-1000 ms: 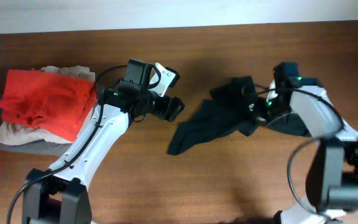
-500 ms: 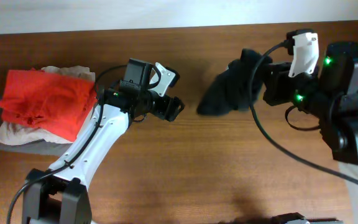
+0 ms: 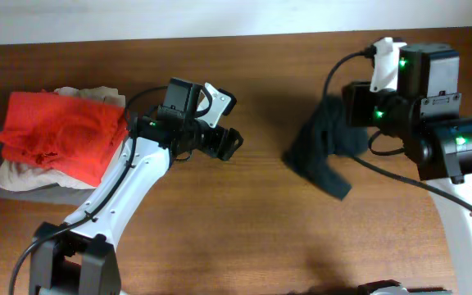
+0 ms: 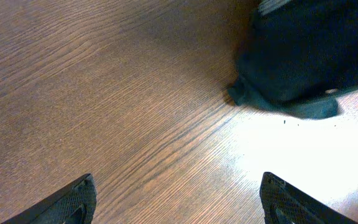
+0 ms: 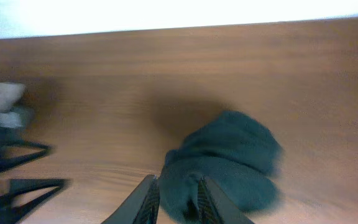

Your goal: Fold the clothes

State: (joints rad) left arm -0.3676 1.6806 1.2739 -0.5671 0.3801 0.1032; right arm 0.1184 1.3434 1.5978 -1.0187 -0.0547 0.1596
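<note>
Right wrist: black garment [image 5: 229, 155] bunched at right gripper's [image 5: 176, 200] narrow jaws, hold unclear; left gripper [image 4: 178, 190] wide, empty. Likely soft, limp, light; best pinched at an edge.

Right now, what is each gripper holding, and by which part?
The left gripper is open and empty. The right gripper is at a bunched part of the black garment; whether it grips cannot be told.

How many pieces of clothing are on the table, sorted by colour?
black garment: 1
red garment: 1
beige garment: 1
grey garment: 1
Total: 4
</note>
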